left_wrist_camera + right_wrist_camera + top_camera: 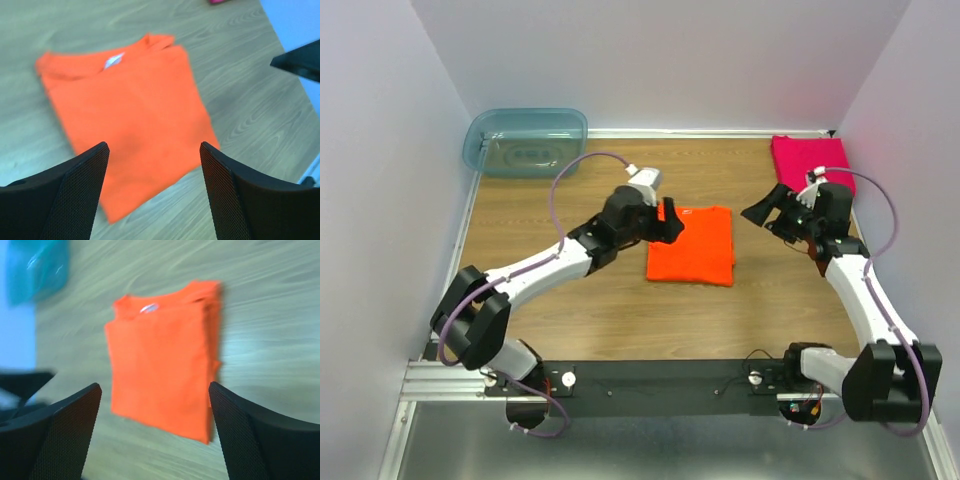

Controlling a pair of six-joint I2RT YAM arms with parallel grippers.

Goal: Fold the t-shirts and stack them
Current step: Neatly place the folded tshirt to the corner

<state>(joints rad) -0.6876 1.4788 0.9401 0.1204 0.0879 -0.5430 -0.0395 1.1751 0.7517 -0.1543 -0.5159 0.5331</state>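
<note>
Nearest me, the arms [535, 270] reach out over the desk [580, 310]. The orange shirt [695, 245] lies mid-desk, folded to a near-square, between the two tools. The left tool [672, 222] hangs at its left edge and the right tool [763, 212] a little off its right, both with fingers spread and empty. The pink shirt [805, 158] sits folded in the far right corner, just behind the right tool, so I'd judge that arm nearer for stacking.
</note>
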